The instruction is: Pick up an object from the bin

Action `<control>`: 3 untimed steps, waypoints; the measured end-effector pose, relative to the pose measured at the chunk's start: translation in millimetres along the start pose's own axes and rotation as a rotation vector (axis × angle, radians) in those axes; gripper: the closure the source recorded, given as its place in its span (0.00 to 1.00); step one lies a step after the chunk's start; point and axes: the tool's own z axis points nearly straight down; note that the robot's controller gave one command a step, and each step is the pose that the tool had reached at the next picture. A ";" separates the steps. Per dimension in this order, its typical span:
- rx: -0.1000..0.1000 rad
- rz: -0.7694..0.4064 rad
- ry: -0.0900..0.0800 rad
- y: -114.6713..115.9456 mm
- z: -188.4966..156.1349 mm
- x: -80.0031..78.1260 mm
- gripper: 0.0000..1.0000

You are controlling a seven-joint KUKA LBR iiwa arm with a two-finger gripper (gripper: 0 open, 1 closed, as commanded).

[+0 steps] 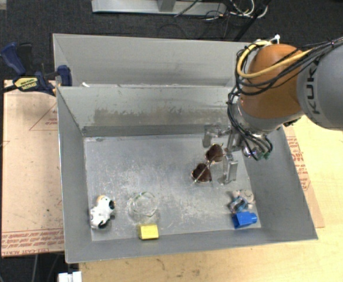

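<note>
My gripper [220, 153] hangs low over the right middle of the bin floor, its metal fingers [231, 169] standing apart. A pair of brown sunglasses [208, 163] lies tilted there, with its upper lens between the fingers and its lower lens sticking out to the left. I cannot tell whether the fingers touch the glasses. A small blue block with a grey and white piece on it [242, 214] lies just below the gripper, near the bin's front right corner.
Along the front of the bin lie a white and black toy animal [101, 211], a clear round cup [142, 206] and a yellow block [149, 232]. The arm with its orange cover and cables comes in from the right above the gripper.
</note>
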 end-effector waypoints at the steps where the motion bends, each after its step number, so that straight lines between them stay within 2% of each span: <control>1: 0.001 -0.274 -0.002 -7.6 79.9 -11.4 0.00; 2: -0.003 -0.265 0.005 -10.0 106.4 -19.7 0.00; 3: 0.000 -0.272 -0.004 -7.1 79.2 -12.2 0.00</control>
